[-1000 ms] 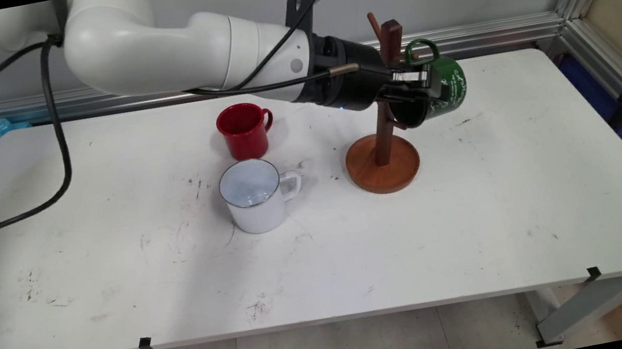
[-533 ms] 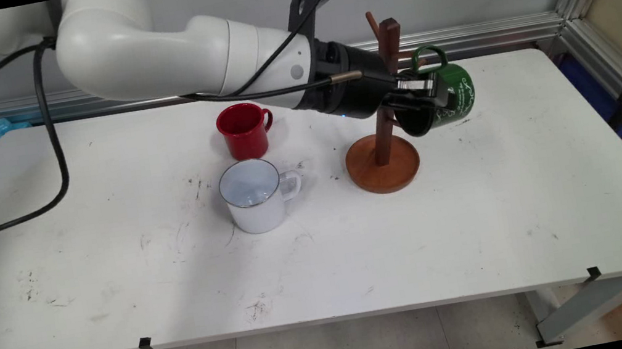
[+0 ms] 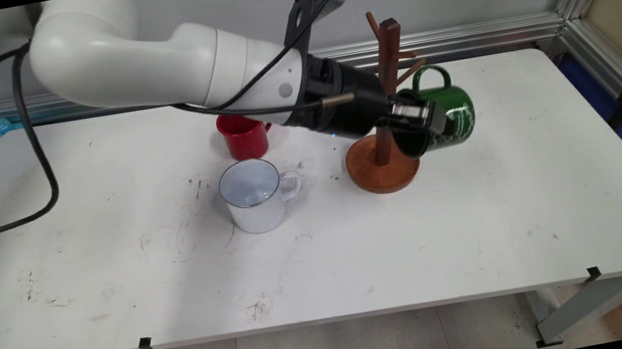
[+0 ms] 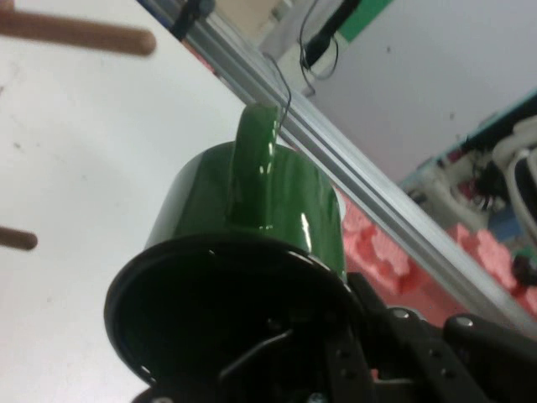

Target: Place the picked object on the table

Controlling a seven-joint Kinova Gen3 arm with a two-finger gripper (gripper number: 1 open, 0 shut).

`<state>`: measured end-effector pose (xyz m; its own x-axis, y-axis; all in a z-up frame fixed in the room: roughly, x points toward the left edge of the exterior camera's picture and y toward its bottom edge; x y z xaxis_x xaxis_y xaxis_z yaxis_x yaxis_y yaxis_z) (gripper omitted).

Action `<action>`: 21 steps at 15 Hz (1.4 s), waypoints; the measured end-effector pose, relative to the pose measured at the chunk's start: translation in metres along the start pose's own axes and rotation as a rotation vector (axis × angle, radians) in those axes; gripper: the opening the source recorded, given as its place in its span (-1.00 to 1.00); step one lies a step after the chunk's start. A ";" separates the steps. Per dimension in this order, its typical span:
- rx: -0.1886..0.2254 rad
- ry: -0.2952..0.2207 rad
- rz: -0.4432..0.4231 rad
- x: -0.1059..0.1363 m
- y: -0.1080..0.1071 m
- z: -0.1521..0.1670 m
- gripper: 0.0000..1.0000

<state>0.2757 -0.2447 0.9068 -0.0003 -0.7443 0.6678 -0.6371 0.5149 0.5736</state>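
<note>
Gripper (image 3: 417, 114) fingers are closed tight on the rim of the green mug (image 3: 454, 114). One finger looks to go inside the mug and one presses on the outside. The mug sticks out past the fingertips. It lies tipped on its side, with its open mouth facing the gripper and its bottom pointing away. Its handle (image 3: 429, 76) points up.

In the hand view the green mug (image 4: 252, 201) fills the middle, right in front of the gripper (image 4: 336, 369). The handle stands up on top with nothing through it. Two wooden pegs (image 4: 75, 35) poke in at one side of the hand view. They are near the mug but do not touch it.

The wooden mug stand (image 3: 384, 172) is just beside the gripper. Its post rises close by the wrist, and its round base sits below the gripper. No mug hangs on any of its pegs. The green mug looks to be up in the air, not resting on the white table (image 3: 481, 222).

The red mug (image 3: 243, 138) stands upright back along the arm, partly hidden by it. The white mug (image 3: 255, 199) stands upright too, back from the gripper and off to the near side. Neither one is touched.
</note>
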 end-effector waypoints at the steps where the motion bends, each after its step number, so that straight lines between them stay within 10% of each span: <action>1: 0.009 -0.021 0.030 -0.002 0.000 -0.003 -1.00; 21: 0.345 -0.551 0.365 -0.040 0.000 -0.065 -1.00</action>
<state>0.3264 -0.1875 0.9111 -0.5868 -0.7034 0.4011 -0.7283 0.6750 0.1182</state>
